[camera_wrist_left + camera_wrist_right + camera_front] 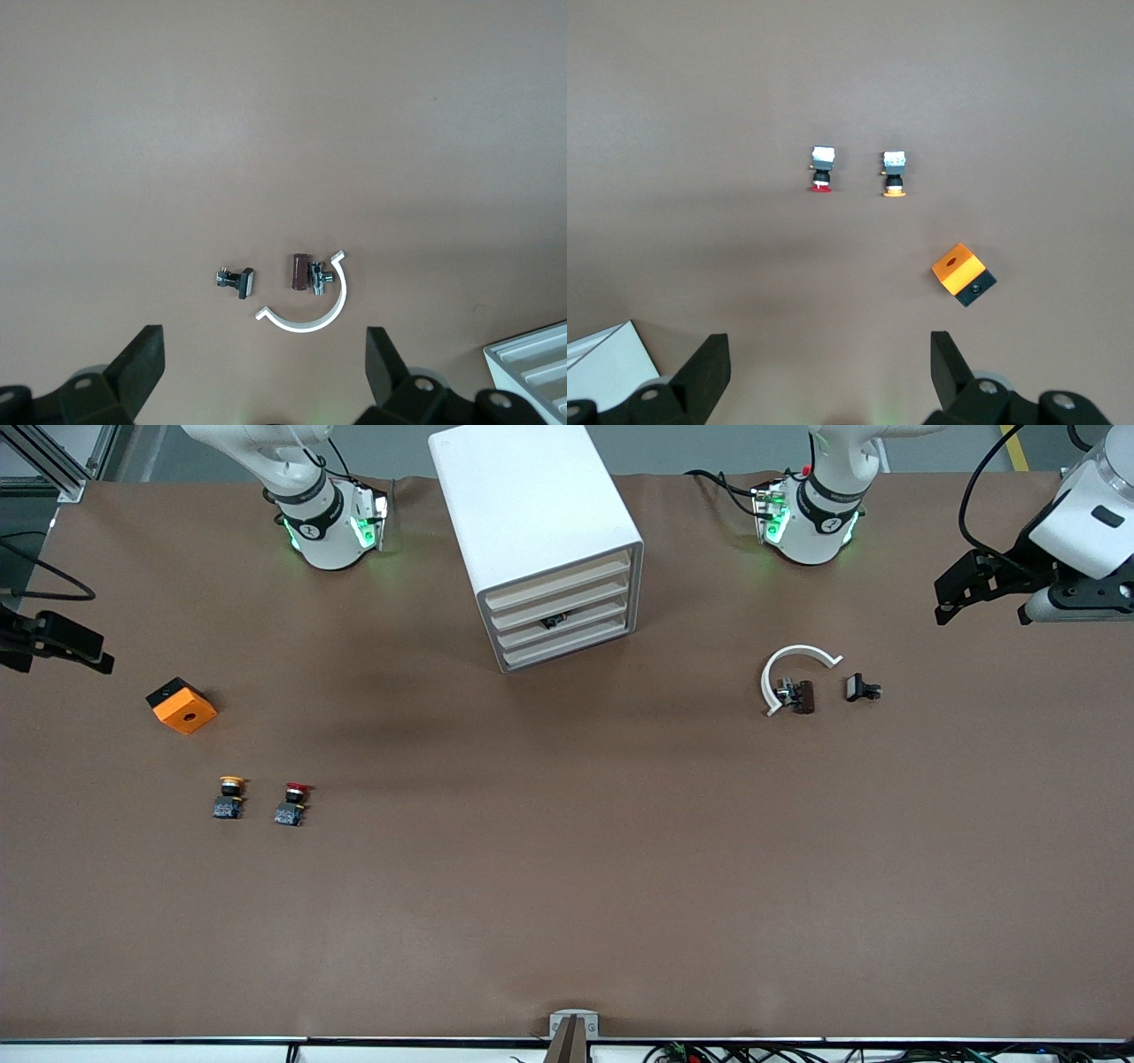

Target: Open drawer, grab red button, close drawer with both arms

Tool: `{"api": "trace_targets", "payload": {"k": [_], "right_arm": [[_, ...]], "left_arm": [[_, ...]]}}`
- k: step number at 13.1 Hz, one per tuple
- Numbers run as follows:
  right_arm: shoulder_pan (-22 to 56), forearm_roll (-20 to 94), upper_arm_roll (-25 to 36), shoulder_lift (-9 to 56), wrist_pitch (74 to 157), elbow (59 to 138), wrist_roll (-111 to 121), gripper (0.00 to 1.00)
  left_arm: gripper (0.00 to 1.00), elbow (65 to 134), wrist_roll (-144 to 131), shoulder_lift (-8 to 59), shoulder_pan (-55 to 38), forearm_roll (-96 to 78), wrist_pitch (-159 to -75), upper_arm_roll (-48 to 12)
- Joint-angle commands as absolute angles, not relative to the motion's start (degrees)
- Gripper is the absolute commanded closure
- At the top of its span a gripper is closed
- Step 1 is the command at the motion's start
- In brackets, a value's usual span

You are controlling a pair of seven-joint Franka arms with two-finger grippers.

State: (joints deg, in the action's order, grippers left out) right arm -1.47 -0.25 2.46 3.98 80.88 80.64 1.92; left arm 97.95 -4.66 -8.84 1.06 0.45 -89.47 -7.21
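drawers all shut, both arms out wide

the cabinet [540, 540] stands on the worktop [567, 886] between the two arm bases, its four cream drawer fronts facing the front camera and turned a little toward the left arm's end. all four sit flush; something small and dark shows at the gap by the third front down, the drawer [567, 621], too small to identify. no drawer is open yet, so opening is the step in hand.

the left gripper [974, 589] hangs over the worktop at the left arm's end, its fingers [142, 363] spread wide and holding nothing. the right gripper [53, 642] hangs at the right arm's end, fingers [709, 372] likewise wide and empty. the left arm appears to be waiting; the right arm is moving.

to open well, one arm should probably meet the drawer front square to its skewed face and pull along the drawer's own sliding line, not straight toward the camera, while the light-looking cabinet is watched for dragging.

the button [292, 803] lies on its side on the worktop toward the right arm's end, nearer the front camera than the orange cube [181, 705], just beside the yellow-capped button [229, 797]. its long axis runs roughly toward and away from the camera, red cap toward the bases, dark body toward the camera.
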Motion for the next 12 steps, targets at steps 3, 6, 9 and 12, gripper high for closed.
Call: {"api": "trace_targets", "payload": {"k": [3,6,9,12], "right_arm": [[-2.03,0.62,2.64,-4.11,86.12,91.11,2.99,0.00],[-0.70,0.53,3.78,-6.77,88.51,95.01,2.99,0.00],[-0.70,0.53,3.96,-7.03,88.42,95.01,2.99,0.00],[-0.70,0.53,3.96,-7.47,88.24,95.01,2.99,0.00]], "left_arm": [[0.00,96.85,-5.27,-8.53,2.02,0.53,-88.15,-7.21],[0.00,96.42,-5.19,-8.35,2.11,0.61,-88.15,-7.12],[0.00,94.76,-4.75,-7.21,1.93,2.29,-88.15,-7.38],[0.00,93.52,-4.92,-6.42,1.93,2.29,-88.07,-7.38]]}}
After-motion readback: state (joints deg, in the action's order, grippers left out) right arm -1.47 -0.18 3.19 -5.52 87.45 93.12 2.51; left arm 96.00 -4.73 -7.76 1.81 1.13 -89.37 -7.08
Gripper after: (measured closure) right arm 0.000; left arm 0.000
